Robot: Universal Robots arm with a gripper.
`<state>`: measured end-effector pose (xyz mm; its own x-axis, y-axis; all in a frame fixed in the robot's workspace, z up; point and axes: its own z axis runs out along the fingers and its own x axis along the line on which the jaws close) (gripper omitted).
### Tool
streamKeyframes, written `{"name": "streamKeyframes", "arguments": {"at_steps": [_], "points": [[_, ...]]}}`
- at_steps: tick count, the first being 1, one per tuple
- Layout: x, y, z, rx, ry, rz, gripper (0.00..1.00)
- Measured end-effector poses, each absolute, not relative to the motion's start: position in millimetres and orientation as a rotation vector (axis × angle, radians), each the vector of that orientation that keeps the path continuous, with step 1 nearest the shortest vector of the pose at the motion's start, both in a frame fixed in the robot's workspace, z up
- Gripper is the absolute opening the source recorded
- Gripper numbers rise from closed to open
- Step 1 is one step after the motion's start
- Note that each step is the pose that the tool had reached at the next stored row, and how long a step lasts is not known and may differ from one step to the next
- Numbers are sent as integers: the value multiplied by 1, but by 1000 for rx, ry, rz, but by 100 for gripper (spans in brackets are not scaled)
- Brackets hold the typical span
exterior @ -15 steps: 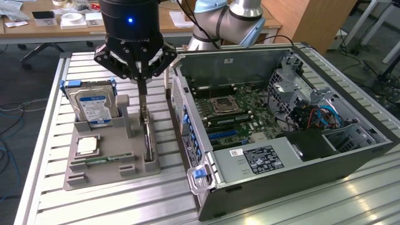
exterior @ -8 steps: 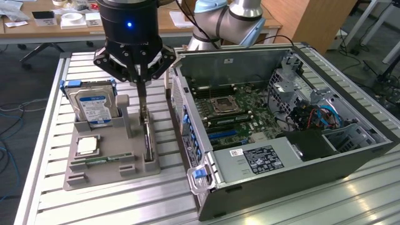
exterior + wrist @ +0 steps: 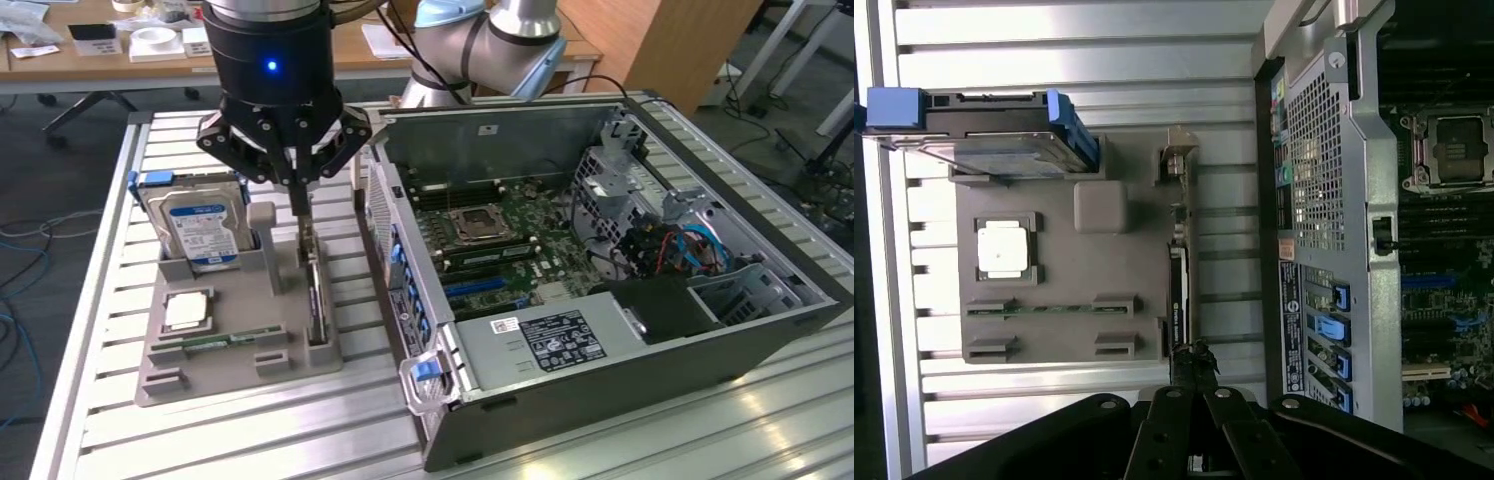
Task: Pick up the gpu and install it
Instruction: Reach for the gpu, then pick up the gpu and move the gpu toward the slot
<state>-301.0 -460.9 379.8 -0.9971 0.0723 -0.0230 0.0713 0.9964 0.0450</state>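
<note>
The gpu [image 3: 315, 295] stood on its thin edge in a slot of the grey holder [image 3: 227, 372], on the side of the holder next to the pc case [image 3: 601, 352]. The gripper [image 3: 302, 215] pointed straight down & the card was right under it, so the card lay below the jaws, not off to a side. The jaws were pulled tight together w/ nothing between them, so they were not holding the gpu. The card was low in its slot, not lifted out yet.

In the wrist view the gpu [image 3: 1178, 290] was a thin dark line running away from the gripper [image 3: 1194, 352]. Its long side ran along the holder [image 3: 1054, 270] & along the wall of the pc case [image 3: 1324, 200]. So the jaws would close across the thin way of the card, which is the good way to hold it.

The hard drive [image 3: 198, 225] w/ the blue label stood at the far end of the holder, well apart from the card. The open pc case sat just beside the holder, on the exterior view's right
</note>
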Motion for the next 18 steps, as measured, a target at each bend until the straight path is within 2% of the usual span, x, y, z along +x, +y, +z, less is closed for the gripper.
{"name": "streamKeyframes", "arguments": {"at_steps": [14, 15, 16, 17, 18], "points": [[-301, -461, 380, 112, 3114, 69, 11], [-301, -461, 380, 112, 3114, 69, 11], [-301, -461, 380, 112, 3114, 69, 17], [-301, -461, 380, 112, 3114, 69, 17], [-301, -461, 380, 112, 3114, 69, 23]]}}
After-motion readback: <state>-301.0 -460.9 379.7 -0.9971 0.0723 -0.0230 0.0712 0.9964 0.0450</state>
